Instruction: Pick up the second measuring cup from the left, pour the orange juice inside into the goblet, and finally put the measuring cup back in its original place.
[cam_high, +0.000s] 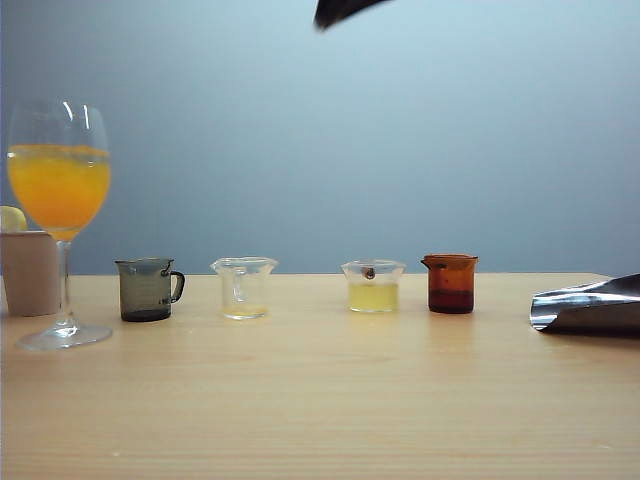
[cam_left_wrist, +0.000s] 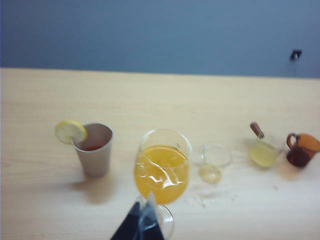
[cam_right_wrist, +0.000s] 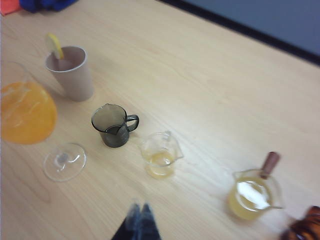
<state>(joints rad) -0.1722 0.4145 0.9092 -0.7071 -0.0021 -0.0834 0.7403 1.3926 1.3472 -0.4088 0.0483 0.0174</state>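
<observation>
The goblet (cam_high: 58, 180) stands at the far left, its bowl about half full of orange juice (cam_high: 60, 190). The second measuring cup (cam_high: 244, 287), clear and with a handle, stands upright on the table with only a thin yellowish film at its bottom. Seen from the left wrist, my left gripper (cam_left_wrist: 144, 220) hangs above the goblet's foot, fingers together and holding nothing. The right wrist view shows my right gripper (cam_right_wrist: 141, 212) shut and empty, above bare table in front of the second measuring cup (cam_right_wrist: 161, 154). Only my right gripper's fingertips show in the exterior view.
A smoky grey handled cup (cam_high: 147, 289) stands left of the clear cup. To its right are a cup of pale yellow liquid (cam_high: 373, 286) and a brown cup (cam_high: 450, 283). A paper cup with a lemon slice (cam_high: 28, 270) sits behind the goblet. Crumpled foil (cam_high: 590, 305) lies at the right. A dark gripper tip (cam_high: 340, 10) shows at the top edge.
</observation>
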